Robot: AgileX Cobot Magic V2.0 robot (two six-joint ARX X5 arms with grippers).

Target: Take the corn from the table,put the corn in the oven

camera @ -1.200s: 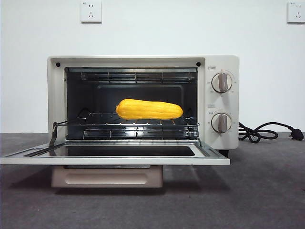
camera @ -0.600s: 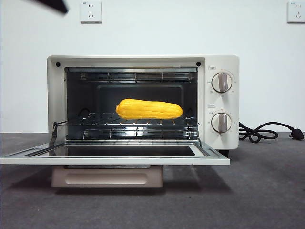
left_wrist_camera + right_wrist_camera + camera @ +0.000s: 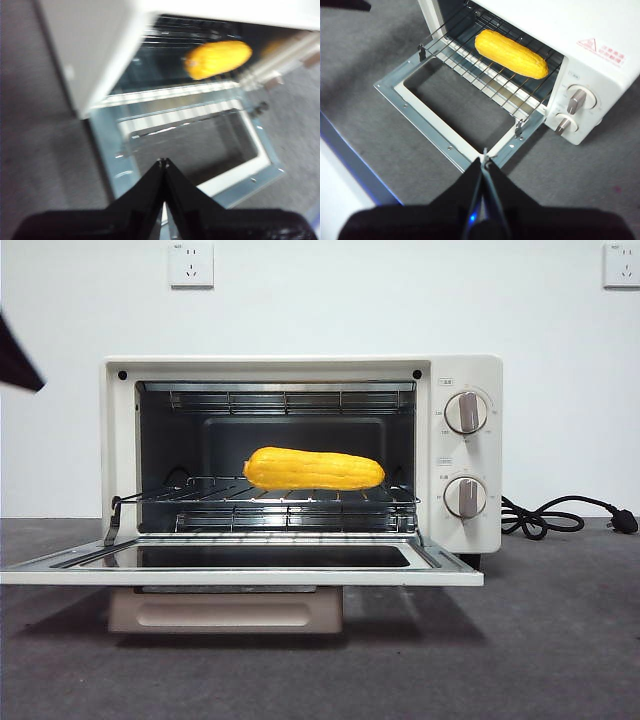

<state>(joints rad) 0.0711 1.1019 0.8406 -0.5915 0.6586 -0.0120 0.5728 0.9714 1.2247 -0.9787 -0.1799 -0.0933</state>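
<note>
The yellow-orange corn point(image 3: 313, 469) lies lengthwise on the wire rack point(image 3: 270, 498) inside the cream-white oven point(image 3: 465, 375), whose door point(image 3: 240, 577) hangs open and flat. No gripper touches the corn. My left gripper point(image 3: 163, 162) is shut and empty, above the left part of the door, with the corn point(image 3: 218, 59) blurred beyond it. Its black tip point(image 3: 18, 365) shows at the left edge of the front view. My right gripper point(image 3: 485, 159) is shut and empty, high over the door's front edge, looking down at the corn point(image 3: 510, 52).
Two round knobs point(image 3: 465, 412) sit on the oven's right panel. A black cord point(image 3: 560, 515) lies coiled on the dark grey table point(image 3: 560, 640) to the right of the oven. Wall sockets point(image 3: 190, 264) are on the white wall behind.
The black tip of the left arm came into the front view at the top left, then moved down to the left edge. The corn and the oven door have stayed put.
</note>
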